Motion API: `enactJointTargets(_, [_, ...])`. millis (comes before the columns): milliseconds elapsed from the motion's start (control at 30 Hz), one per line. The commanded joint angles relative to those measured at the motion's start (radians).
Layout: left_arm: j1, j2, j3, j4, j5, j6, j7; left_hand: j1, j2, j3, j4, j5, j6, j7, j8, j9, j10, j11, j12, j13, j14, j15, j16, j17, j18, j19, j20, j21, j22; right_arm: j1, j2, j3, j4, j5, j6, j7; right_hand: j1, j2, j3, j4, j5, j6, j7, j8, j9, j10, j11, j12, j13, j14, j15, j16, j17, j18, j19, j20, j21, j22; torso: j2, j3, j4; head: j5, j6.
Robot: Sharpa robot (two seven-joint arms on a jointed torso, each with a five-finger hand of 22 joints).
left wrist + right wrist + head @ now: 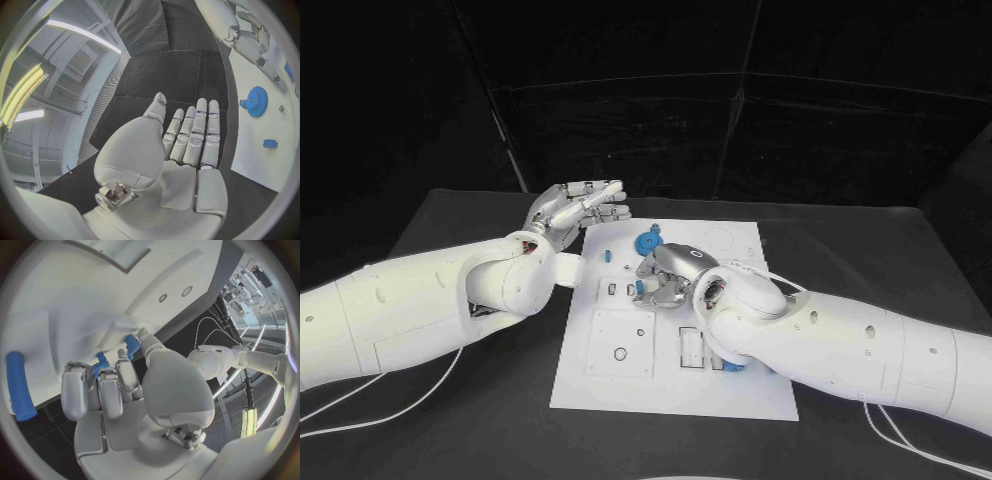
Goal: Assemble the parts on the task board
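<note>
The white task board (678, 385) lies in the middle of the black table. My right hand (669, 274) hovers above the board's middle; in the right wrist view its thumb and curled fingers (100, 390) are closed beside a small blue part (132, 344). My left hand (577, 210) hovers flat and empty past the board's far left corner, fingers (199, 131) straight and together. A blue gear (648, 243) (255, 101) and a small blue part (609, 254) (269, 144) lie on the board's far end.
A long blue pin (19, 385) lies at the board's edge beside my right hand, and a blue piece (733, 367) shows under my right forearm. Black table (459, 240) surrounds the board. Cables (387, 400) trail near both arms.
</note>
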Motion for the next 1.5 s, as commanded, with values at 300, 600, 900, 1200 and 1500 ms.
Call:
enactJointTargets(300, [0.002,-0.007,0.001,-0.011,-0.055,0.052,-0.05,-0.004,0.027,0.013,-0.028,-0.003,0.105,-0.018,0.027,0.007,0.134,-0.049,0.027,0.005,0.154,-0.051,0.046,0.036,0.017,0.113,-0.045,0.051,0.015,-0.001,-0.091,0.002,0.116,0.028,-0.202,0.183,0.069,-0.006,-0.036,0.05,0.0,-0.051,0.011,0.016,0.004,-0.008,0.009,0.004,-0.007,0.098,0.018,0.0,0.232,-0.013,-0.001,0.017,-0.004,0.027,-0.002,0.0005,-0.0009,0.012,0.011])
enactJointTargets(600, [0.005,-0.033,0.001,-0.039,-0.297,0.128,-0.289,-0.036,0.023,-0.008,-0.017,-0.005,0.194,-0.09,0.03,0.007,0.38,-0.146,0.068,0.026,0.508,-0.173,0.346,0.269,0.014,0.407,-0.168,0.259,0.111,0.053,-0.264,0.031,0.251,0.212,-0.107,0.314,0.089,0.009,-0.042,0.054,0.009,-0.031,0.006,0.037,0.008,-0.014,0.004,0.001,-0.016,0.09,0.015,-0.013,0.202,-0.004,-0.027,0.016,-0.025,-0.02,-0.013,0.003,-0.0016,0.017,0.017])
enactJointTargets(900, [0.042,-0.025,0.001,-0.038,-0.711,0.274,-0.779,-0.2,0.026,-0.113,0.139,-0.006,0.268,-0.151,0.137,0.098,0.496,-0.208,0.375,0.286,0.542,-0.22,1.267,1.29,-0.016,0.501,-0.227,0.609,0.444,0.123,-0.408,0.037,0.225,0.375,-0.068,0.336,0.087,0.021,-0.07,0.066,0.059,-0.026,0.001,0.05,0.006,-0.022,-0.001,-0.005,-0.028,0.088,0.01,-0.018,0.194,-0.001,-0.034,0.01,-0.034,-0.035,-0.042,0.0113,-0.0015,0.017,0.006])
enactJointTargets(1200, [0.072,0.038,0.001,-0.048,-0.916,0.388,-0.998,-0.178,0.038,-0.157,0.221,-0.035,0.14,-0.161,0.352,0.288,0.328,-0.209,0.801,0.696,0.541,-0.226,1.335,1.387,-0.059,0.562,-0.23,0.891,0.814,0.14,-0.426,0.037,0.159,0.442,-0.083,0.379,0.101,0.032,-0.093,0.07,0.078,-0.022,-0.002,0.061,0.006,-0.102,-0.007,-0.088,-0.127,0.063,0.004,-0.065,0.101,0.023,-0.097,0.006,-0.096,-0.157,-0.058,0.0197,0.0003,0.017,-0.01])
enactJointTargets(1500, [0.102,0.123,-0.001,-0.088,-1.044,0.46,-1.097,-0.172,0.037,-0.17,0.241,-0.032,0.09,-0.159,0.411,0.346,0.318,-0.211,0.848,0.744,0.555,-0.229,1.365,1.438,-0.087,0.638,-0.232,0.989,0.978,0.143,-0.402,0.037,0.095,0.626,-0.172,0.523,0.182,0.058,-0.104,0.075,0.169,0.006,-0.02,0.1,0.005,-0.345,-0.025,-0.493,-0.579,-0.063,-0.015,-0.375,-0.32,0.109,-0.341,-0.016,-0.445,-0.674,-0.064,0.0249,-0.0033,0.025,-0.017])
